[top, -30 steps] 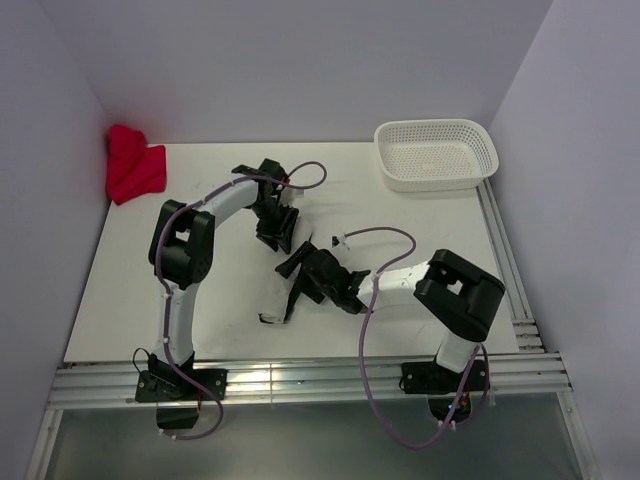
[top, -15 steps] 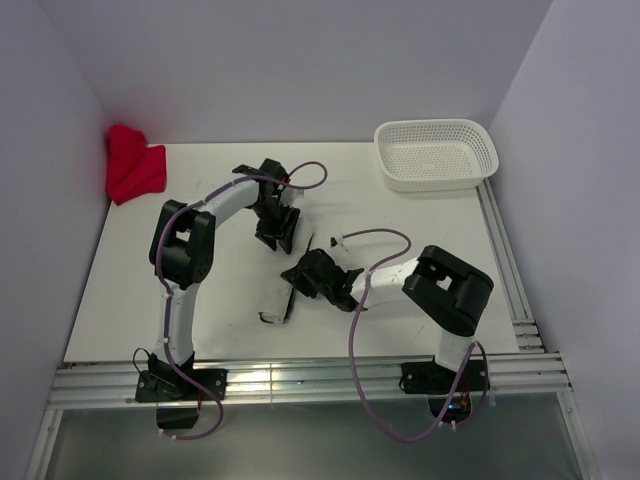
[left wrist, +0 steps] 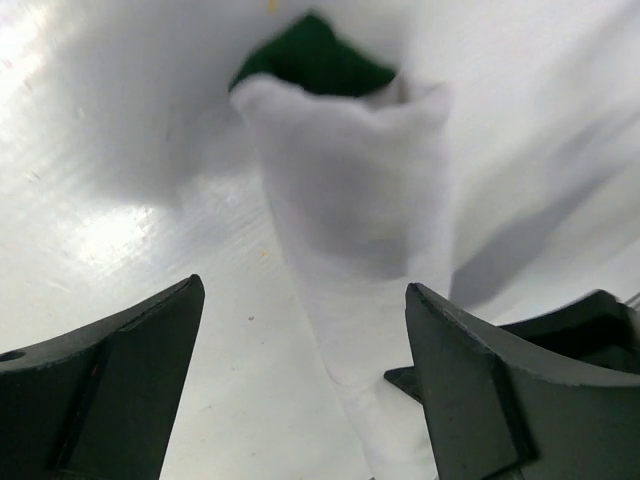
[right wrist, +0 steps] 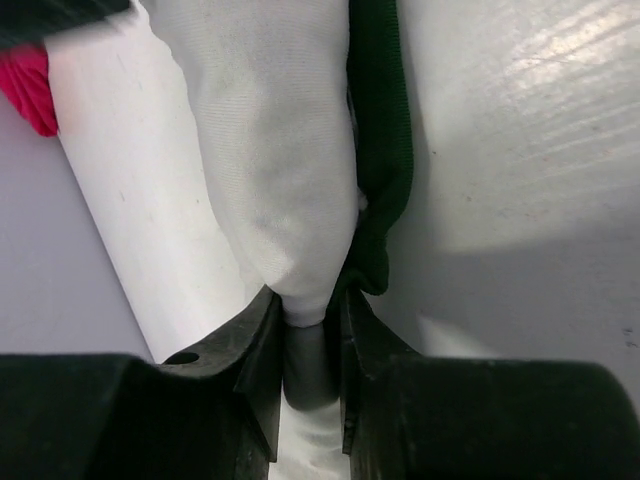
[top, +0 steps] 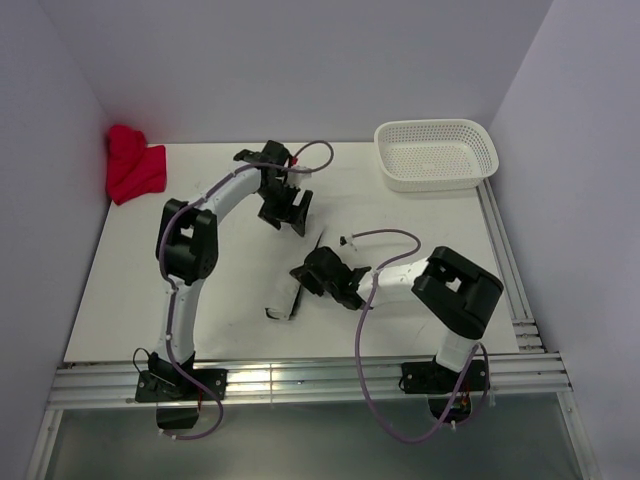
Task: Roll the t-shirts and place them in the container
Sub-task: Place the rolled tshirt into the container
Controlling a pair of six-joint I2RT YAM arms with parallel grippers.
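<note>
Already the white t-shirt (left wrist: 350, 220) is a long narrow roll. Its dark green part shows as a dark edge along one side and at the far end. The bundle lies on the table (top: 130, 280) near its middle, a little toward the near edge, between the two arms.

The right gripper (right wrist: 305, 335) is closed tight around the middle of the roll, with white cloth pinched between its fingers and the green cloth just beside them. Probably it holds the middle so that the layers do not spring open. The left gripper (left wrist: 305, 290) hangs near the far end with its jaws wide apart and nothing in them, so it seems ready to come down and press or tuck.

The red cloth (top: 133, 165) sits in the far left corner and the white basket (top: 436, 183) in the far right, both well apart from the work.
</note>
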